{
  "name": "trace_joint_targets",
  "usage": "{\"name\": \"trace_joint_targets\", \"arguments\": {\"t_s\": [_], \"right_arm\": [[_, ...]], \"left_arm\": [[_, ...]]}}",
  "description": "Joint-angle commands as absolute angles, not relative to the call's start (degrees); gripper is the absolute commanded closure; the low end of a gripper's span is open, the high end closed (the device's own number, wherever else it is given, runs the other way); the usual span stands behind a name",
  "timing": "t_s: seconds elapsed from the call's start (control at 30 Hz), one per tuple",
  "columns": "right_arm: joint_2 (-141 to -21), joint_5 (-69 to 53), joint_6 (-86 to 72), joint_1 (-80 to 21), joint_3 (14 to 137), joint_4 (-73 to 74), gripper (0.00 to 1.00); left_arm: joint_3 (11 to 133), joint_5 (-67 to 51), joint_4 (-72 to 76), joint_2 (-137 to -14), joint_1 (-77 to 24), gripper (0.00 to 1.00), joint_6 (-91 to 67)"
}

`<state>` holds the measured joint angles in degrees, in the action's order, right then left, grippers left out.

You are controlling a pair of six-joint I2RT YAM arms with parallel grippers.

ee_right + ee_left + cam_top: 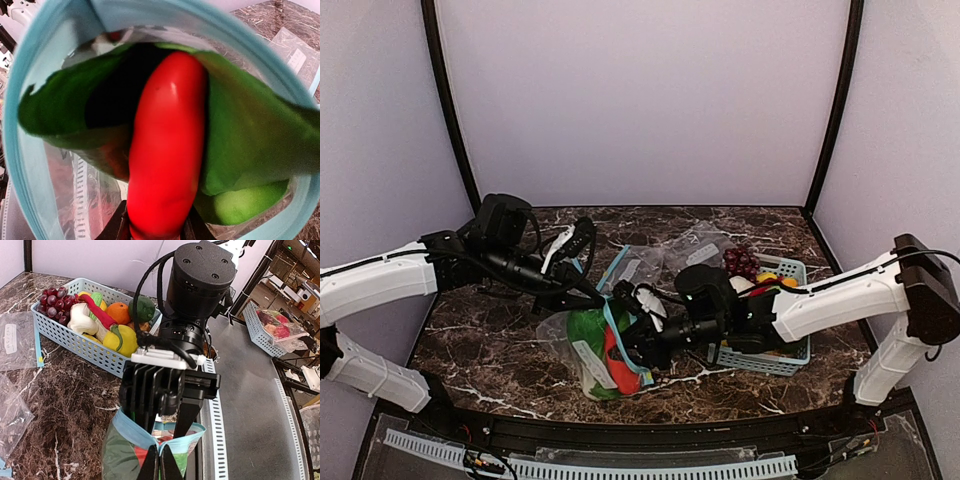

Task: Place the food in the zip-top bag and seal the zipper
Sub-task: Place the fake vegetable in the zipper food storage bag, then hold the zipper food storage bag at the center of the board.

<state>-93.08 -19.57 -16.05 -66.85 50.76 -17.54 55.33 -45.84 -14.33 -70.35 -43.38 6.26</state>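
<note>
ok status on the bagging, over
Left gripper shut on zipper, holding bag open. Right gripper opening on red vegetable in bag mouth. Leafy one crowds it.

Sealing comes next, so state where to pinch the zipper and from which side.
Probably at the end of the zipper that lies nearest in the top view, where the two halves should meet. Come from above, jaws across the flat strip. Its middle gapes in a loop around the red-orange vegetable being let go by the right gripper, and the left gripper pinches the rim.
</note>
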Motion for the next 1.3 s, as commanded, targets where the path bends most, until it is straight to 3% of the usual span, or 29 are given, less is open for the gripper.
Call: {"name": "trace_joint_targets", "arguments": {"t_s": [0.0, 0.27, 0.53, 0.77, 1.1, 1.27], "right_arm": [[-88.2, -19.9, -17.8, -66.5, 48.4, -14.7, 0.69], [-80.6, -18.2, -18.8, -66.7, 45.4, -11.1, 0.48], [-77.3, -14.8, -19.1, -66.7, 43.9, -9.1, 0.44], [-75.0, -8.0, -20.5, -66.6, 43.1, -6.9, 0.28], [-77.7, -6.7, -20.9, -64.9, 43.0, -9.4, 0.27], [-80.5, -13.2, -19.1, -63.9, 44.1, -12.6, 0.37]], "left_arm": [[56.6, -48.6, -14.0, -68.9, -43.7, 0.99, 8.0], [57.4, -47.9, -16.2, -69.3, -43.3, 0.99, 9.5], [57.5, -49.0, -15.9, -69.6, -43.1, 0.99, 9.1], [57.6, -49.5, -15.9, -69.7, -43.0, 0.99, 9.0], [57.4, -50.8, -15.6, -70.2, -43.0, 0.99, 8.6], [57.5, -51.8, -15.2, -70.8, -43.1, 0.99, 8.2]]}}
